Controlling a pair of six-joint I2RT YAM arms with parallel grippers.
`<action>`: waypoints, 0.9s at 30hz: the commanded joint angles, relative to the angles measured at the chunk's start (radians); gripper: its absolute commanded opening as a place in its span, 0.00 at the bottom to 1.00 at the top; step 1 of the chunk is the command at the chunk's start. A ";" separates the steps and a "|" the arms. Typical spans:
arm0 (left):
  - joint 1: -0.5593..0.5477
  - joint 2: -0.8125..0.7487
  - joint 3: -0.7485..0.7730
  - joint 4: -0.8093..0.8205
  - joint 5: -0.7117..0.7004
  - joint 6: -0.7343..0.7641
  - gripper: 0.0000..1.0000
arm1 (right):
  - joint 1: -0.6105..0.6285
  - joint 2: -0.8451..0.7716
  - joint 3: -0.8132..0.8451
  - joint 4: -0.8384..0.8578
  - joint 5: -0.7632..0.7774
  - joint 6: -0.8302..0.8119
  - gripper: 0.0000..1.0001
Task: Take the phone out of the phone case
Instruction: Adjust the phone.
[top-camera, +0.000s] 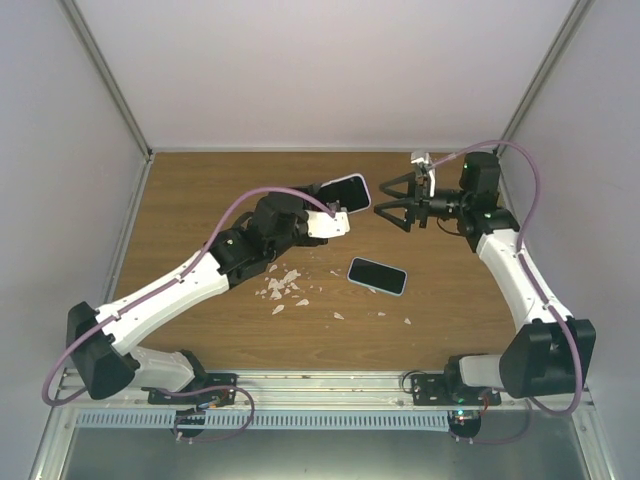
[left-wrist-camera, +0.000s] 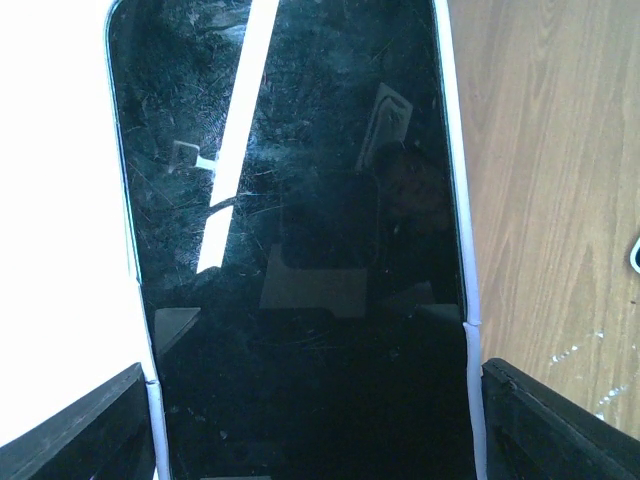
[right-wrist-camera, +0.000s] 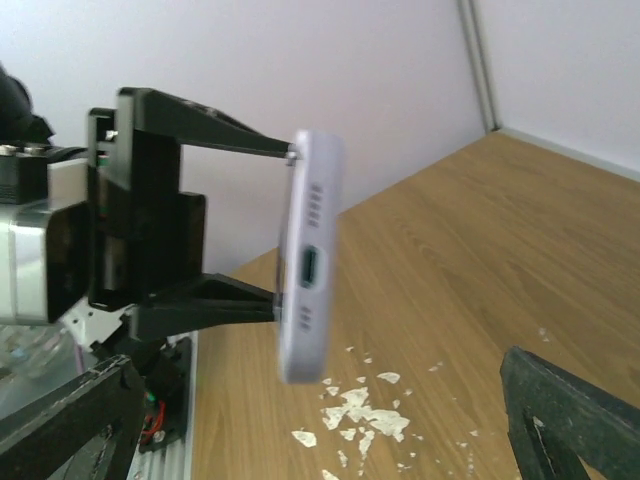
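A phone with a dark screen in a lilac case (top-camera: 345, 192) is held up above the table by my left gripper (top-camera: 325, 222), which is shut on the case's long edges. In the left wrist view the screen (left-wrist-camera: 300, 250) fills the frame, and the fingers (left-wrist-camera: 545, 425) press on both sides of the case. My right gripper (top-camera: 381, 200) is open and empty, just right of the phone's free end. In the right wrist view the case's bottom end with the charging port (right-wrist-camera: 308, 265) faces me, between my spread fingers (right-wrist-camera: 565, 410).
A second phone in a pale case (top-camera: 377, 275) lies flat on the wooden table (top-camera: 200, 200), screen up, below the held phone. White crumbs (top-camera: 285, 288) are scattered on the table near the left arm and show in the right wrist view (right-wrist-camera: 365, 415). Walls enclose three sides.
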 joint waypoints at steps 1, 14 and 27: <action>-0.006 0.007 0.011 0.083 0.008 -0.010 0.27 | 0.045 0.004 0.020 -0.011 -0.040 0.002 0.95; -0.009 0.039 0.044 0.062 0.017 -0.026 0.27 | 0.134 0.057 0.018 0.084 -0.019 0.116 0.62; -0.010 0.037 0.027 0.067 0.020 -0.017 0.28 | 0.143 0.105 -0.007 0.216 -0.014 0.290 0.23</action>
